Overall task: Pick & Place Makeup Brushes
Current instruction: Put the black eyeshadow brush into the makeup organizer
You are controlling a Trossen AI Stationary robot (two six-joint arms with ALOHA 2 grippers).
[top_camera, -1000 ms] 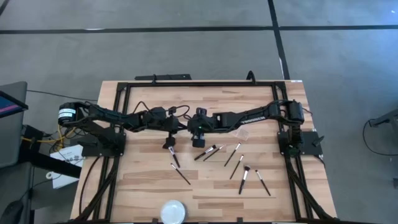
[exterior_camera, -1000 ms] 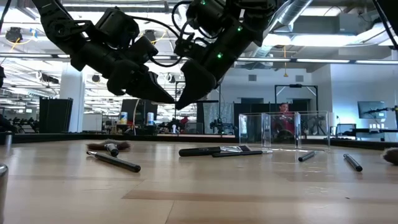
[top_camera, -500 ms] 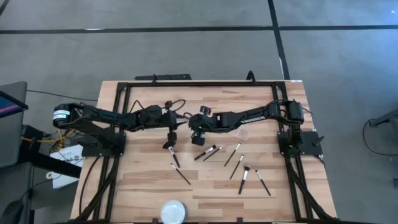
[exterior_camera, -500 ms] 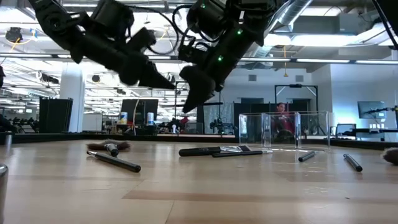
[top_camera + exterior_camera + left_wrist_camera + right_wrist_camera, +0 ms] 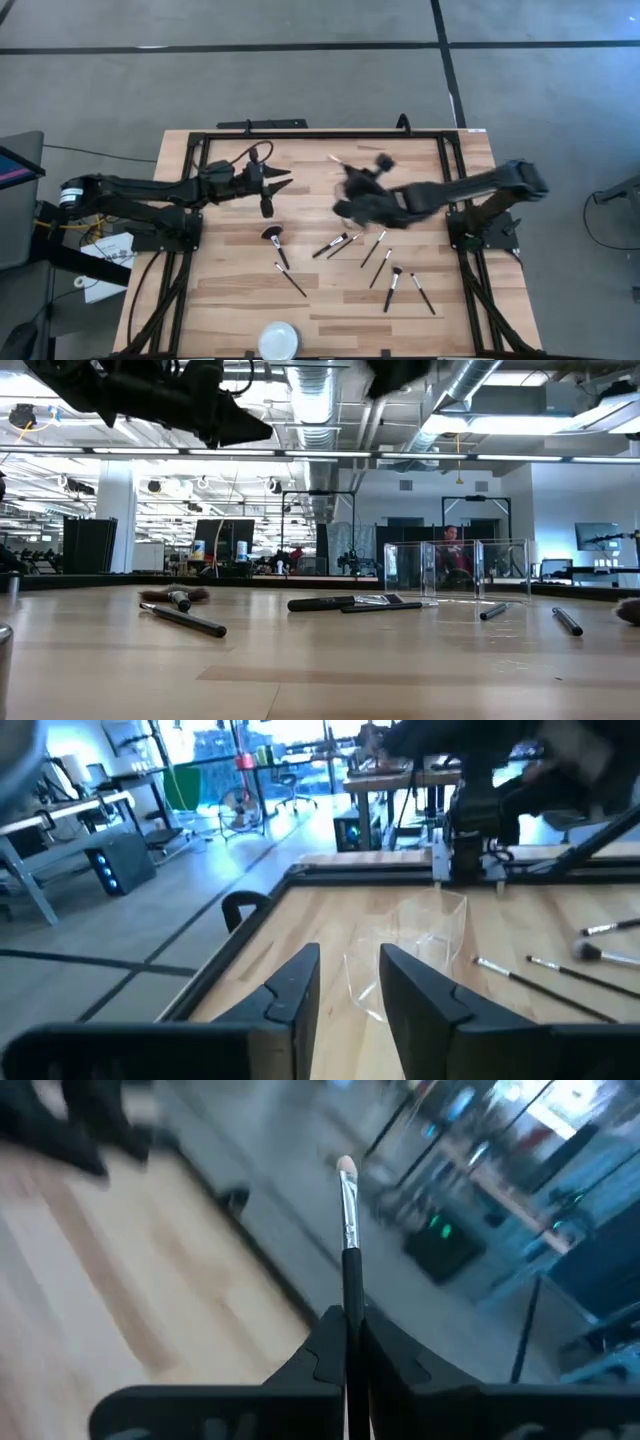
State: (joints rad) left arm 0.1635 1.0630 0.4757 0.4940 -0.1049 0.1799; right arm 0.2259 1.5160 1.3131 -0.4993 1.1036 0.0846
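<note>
1. The right gripper (image 5: 346,1342) is pinched shut on a thin makeup brush (image 5: 347,1230). In its wrist view the dark handle runs up between the two fingers, then a silver ferrule, then a small pale bristle tip poking out past them.
2. From the high view that same gripper (image 5: 352,172) sits blurred above the far middle of the wooden table (image 5: 240,300), and a sliver of the held brush (image 5: 334,158) sticks out toward the far edge.
3. The left gripper (image 5: 348,980) is holding nothing, its fingers set a little apart with bare wood visible through the gap. From above, it (image 5: 272,183) is up over the left-middle of the table, pointing toward the right arm.
4. The other brushes are lying flat on the table. The fluffy-headed brush (image 5: 274,242) is just on the near side of the left gripper, with another dark thin brush (image 5: 291,279) right beside its handle end.
5. A pair of brushes (image 5: 337,243) lies close together near the centre, and three or four more are scattered toward the right, like the one with a dark tuft (image 5: 391,287).
6. In the low view the clear plastic holder (image 5: 456,568) stands upright toward the far right side of the table, with two brushes (image 5: 345,601) lying in front and to its left.
7. A round white dish (image 5: 279,339) sits at the near edge of the table, well apart from everything else.
</note>
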